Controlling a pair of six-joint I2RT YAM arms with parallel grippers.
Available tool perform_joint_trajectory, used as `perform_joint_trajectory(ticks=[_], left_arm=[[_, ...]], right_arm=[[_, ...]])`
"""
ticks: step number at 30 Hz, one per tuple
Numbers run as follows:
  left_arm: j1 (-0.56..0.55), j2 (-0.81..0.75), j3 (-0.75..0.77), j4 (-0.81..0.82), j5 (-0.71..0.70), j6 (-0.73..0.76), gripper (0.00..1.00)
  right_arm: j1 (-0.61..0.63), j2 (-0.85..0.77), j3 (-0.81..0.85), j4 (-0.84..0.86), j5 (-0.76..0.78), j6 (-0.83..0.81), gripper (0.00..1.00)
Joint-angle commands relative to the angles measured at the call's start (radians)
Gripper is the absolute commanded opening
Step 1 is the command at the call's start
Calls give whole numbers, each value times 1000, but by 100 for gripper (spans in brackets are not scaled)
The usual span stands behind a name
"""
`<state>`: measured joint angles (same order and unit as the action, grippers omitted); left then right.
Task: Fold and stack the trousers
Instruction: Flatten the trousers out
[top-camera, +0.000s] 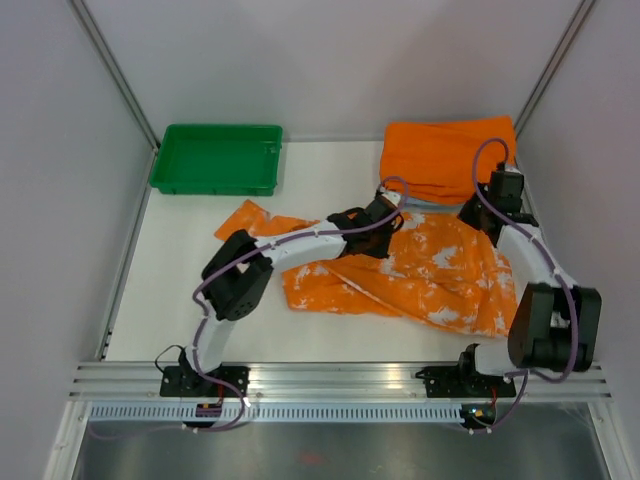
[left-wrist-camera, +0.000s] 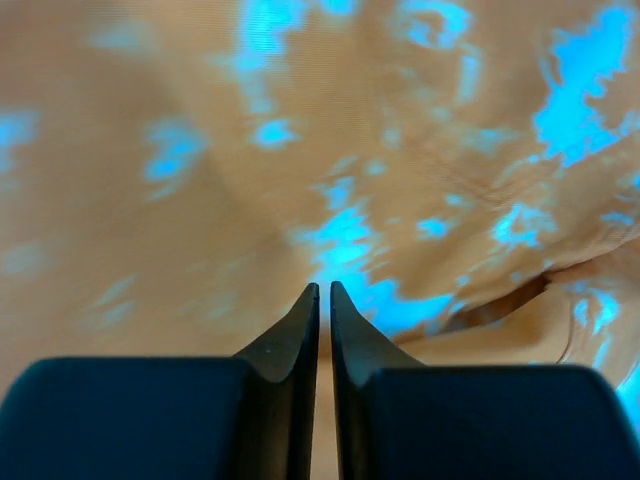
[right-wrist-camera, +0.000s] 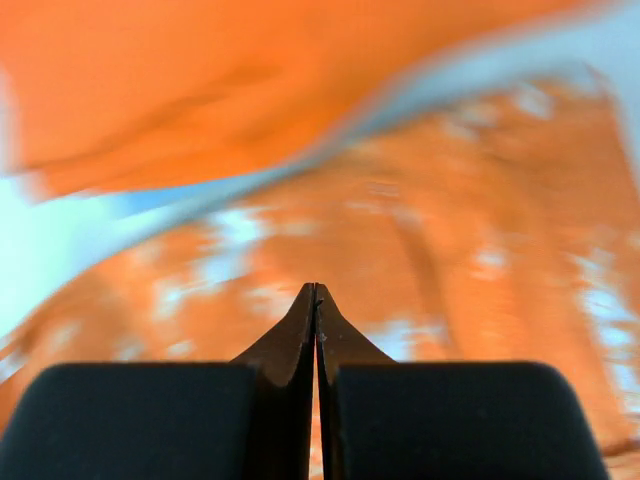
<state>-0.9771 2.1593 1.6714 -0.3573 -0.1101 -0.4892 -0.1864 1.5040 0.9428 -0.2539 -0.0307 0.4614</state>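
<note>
The trousers (top-camera: 430, 270), orange with white splashes, lie spread and rumpled on the white table, centre to right. My left gripper (top-camera: 388, 207) is over their far edge. In the left wrist view it (left-wrist-camera: 325, 288) is shut but for a hairline slit, nothing pinched, with the patterned cloth (left-wrist-camera: 400, 150) filling the view close beneath. My right gripper (top-camera: 472, 218) is at the trousers' far right corner. In the right wrist view it (right-wrist-camera: 316, 288) is shut with its tips touching and nothing between them, just above the trousers (right-wrist-camera: 430, 270).
A plain orange folded cloth (top-camera: 445, 155) lies at the back right on a light blue cloth (top-camera: 432, 204), also visible from the right wrist (right-wrist-camera: 200, 90). A green tray (top-camera: 218, 158) stands at the back left. Walls enclose three sides of the table.
</note>
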Motion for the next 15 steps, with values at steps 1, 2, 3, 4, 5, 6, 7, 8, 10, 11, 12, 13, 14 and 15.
perform_joint_trajectory(ticks=[1, 2, 3, 4, 5, 6, 7, 8, 10, 11, 12, 13, 14, 15], left_arm=[[93, -285, -91, -75, -94, -3, 14], [109, -332, -122, -103, -133, -8, 33], [136, -376, -186, -118, -157, -11, 42], [150, -460, -217, -133, -178, -12, 51], [167, -504, -251, -167, -213, -15, 71], [202, -547, -286, -169, -221, -15, 80], [216, -590, -376, -160, -224, 7, 99], [231, -686, -430, -99, -211, 39, 100], [264, -777, -584, -33, -230, 98, 100], [279, -853, -632, -5, -256, 112, 100], [316, -886, -706, 44, -269, 123, 100], [336, -913, -734, 66, -276, 148, 100], [363, -952, -762, 78, -267, 158, 100], [421, -966, -813, 118, -193, 205, 100]], right_arm=[[123, -175, 34, 36, -64, -98, 0], [158, -200, 30, 36, -87, -96, 0], [171, -205, 27, 33, -128, -93, 0], [182, -211, 21, 34, -149, -87, 1], [217, -220, 8, 35, -167, -87, 2], [228, -222, 1, 33, -181, -89, 7], [240, -226, -7, 34, -201, -87, 8], [260, -232, -25, 39, -216, -87, 9], [281, -237, -39, 47, -239, -84, 16], [307, -238, -44, 45, -248, -86, 18], [320, -235, -45, 44, -256, -89, 23], [335, -235, -45, 35, -261, -90, 25], [364, -237, -47, 33, -259, -95, 27], [375, -235, -48, 27, -261, -98, 29]])
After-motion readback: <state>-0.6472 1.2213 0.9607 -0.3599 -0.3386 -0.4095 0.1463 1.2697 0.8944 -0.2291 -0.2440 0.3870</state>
